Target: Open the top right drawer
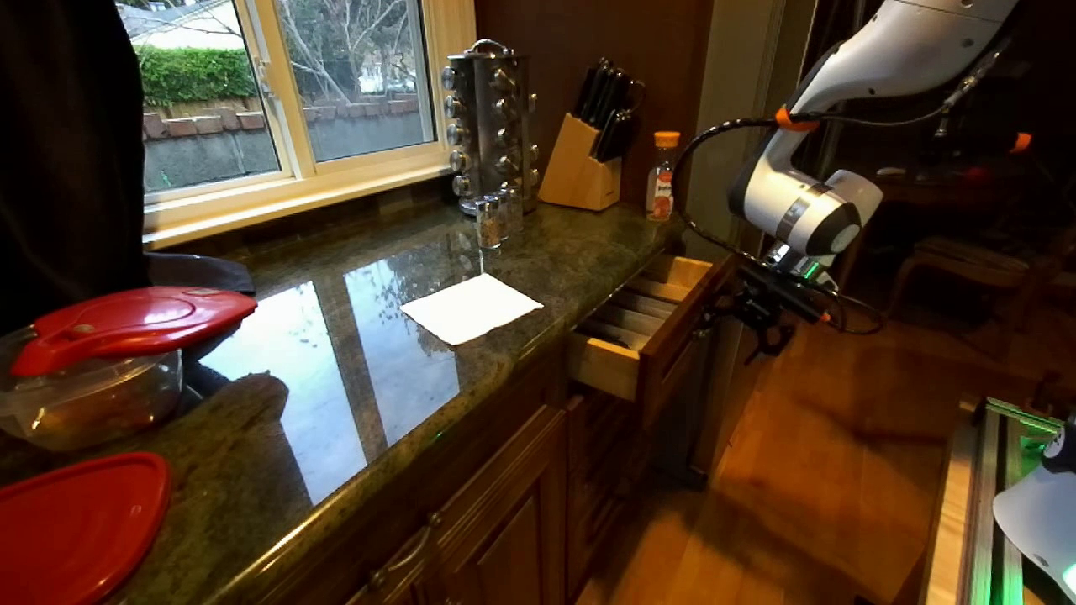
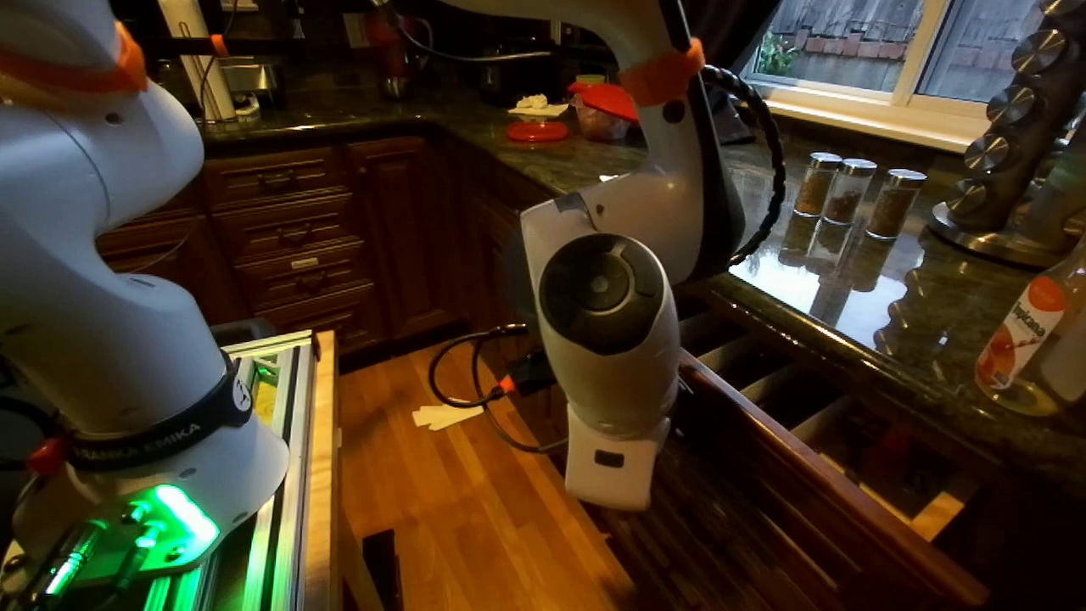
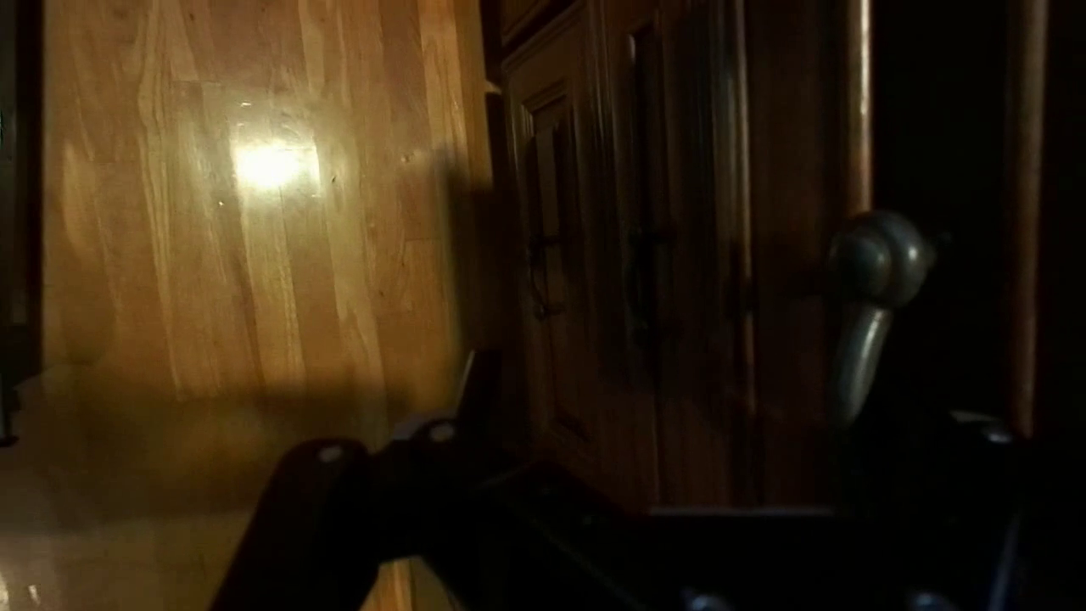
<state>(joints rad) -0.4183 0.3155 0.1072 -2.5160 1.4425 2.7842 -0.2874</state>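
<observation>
Wide apart, gripping nothing, my fingers (image 1: 769, 343) hung by the handle (image 3: 876, 293) of the top right drawer (image 1: 605, 368), jutting past the front edge of the bench (image 1: 580, 252).

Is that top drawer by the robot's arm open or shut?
Open. The drawer sticks out past the counter, and its inside dividers show in both exterior views.

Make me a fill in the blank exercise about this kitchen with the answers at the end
The opposite of closed, the top right drawer stands ____.
The cap of the bottle is colored ____.
The sheet lying on the counter is colored ____.
In an exterior view, the knife block stands between the spice rack and the ____.
Missing words: open; orange; white; bottle.
</observation>
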